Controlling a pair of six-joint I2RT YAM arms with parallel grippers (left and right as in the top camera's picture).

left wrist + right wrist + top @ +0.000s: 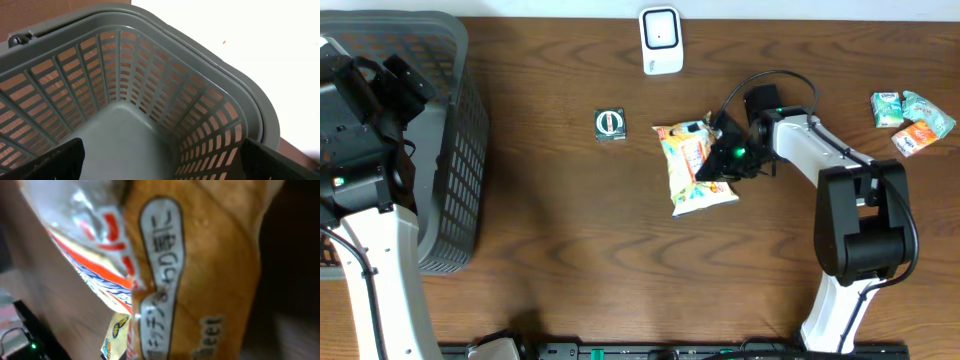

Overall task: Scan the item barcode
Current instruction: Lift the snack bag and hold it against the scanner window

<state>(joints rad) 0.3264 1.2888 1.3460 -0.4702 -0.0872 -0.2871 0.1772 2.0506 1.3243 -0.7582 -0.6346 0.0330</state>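
The right gripper [722, 163] is clenched tight against the right edge of the bag of kitchen sheets; whether film is caught between the fingers does not show. The bag lies flat mid-table, yellow and white with orange print. In the right wrist view it fills the frame: a grey oval label [160, 275] carries Japanese characters, too blurred to read, with Latin letters ending "eet" beside it. A white barcode scanner [660, 40] stands at the far edge, a small green packet [610, 124] left of the bag, and three small packets [914, 120] far right. The left gripper [160, 165] hangs with its fingers spread wide over the grey slatted basket [210, 95].
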